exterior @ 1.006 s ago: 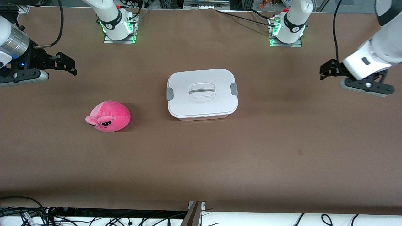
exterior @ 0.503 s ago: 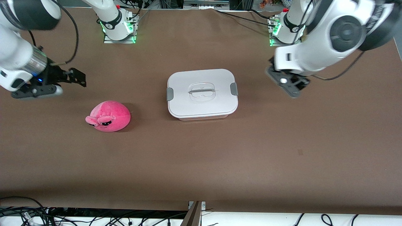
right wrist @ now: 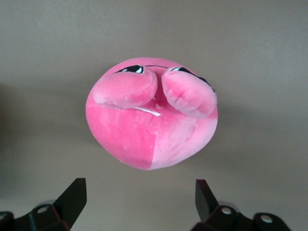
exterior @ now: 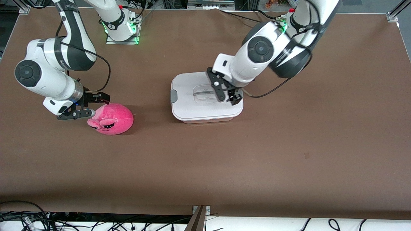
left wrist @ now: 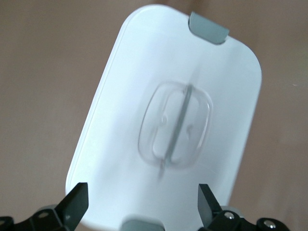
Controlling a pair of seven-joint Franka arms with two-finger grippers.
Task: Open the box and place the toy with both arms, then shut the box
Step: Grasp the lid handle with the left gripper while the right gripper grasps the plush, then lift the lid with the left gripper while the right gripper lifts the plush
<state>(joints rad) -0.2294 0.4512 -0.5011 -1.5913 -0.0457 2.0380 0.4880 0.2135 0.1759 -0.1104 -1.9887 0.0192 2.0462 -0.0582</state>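
Note:
The box [exterior: 189, 107] stands shut in the middle of the brown table, with its white lid, grey side clips [exterior: 173, 96] and clear centre handle [exterior: 205, 93]. My left gripper [exterior: 228, 96] is open and empty, high over the lid at the clip toward the left arm's end. In the left wrist view, the lid [left wrist: 144, 72] and handle [left wrist: 175, 127] lie ahead of that gripper [left wrist: 143, 197]. The pink toy [exterior: 112, 118] sits on the table toward the right arm's end. My right gripper [exterior: 93, 106] is open and empty well above the toy, not touching. The right wrist view shows the toy [right wrist: 149, 130] ahead of the gripper [right wrist: 139, 192].
The arm bases [exterior: 120, 29] [exterior: 293, 30] stand along the table's edge farthest from the front camera. Cables [exterior: 32, 221] hang below the nearest edge. Bare brown table [exterior: 224, 160] lies all round the box and toy.
Both arms have swung in from the table's ends. The right gripper came down toward the toy; the left gripper came over the box lid. Box and toy have not moved.

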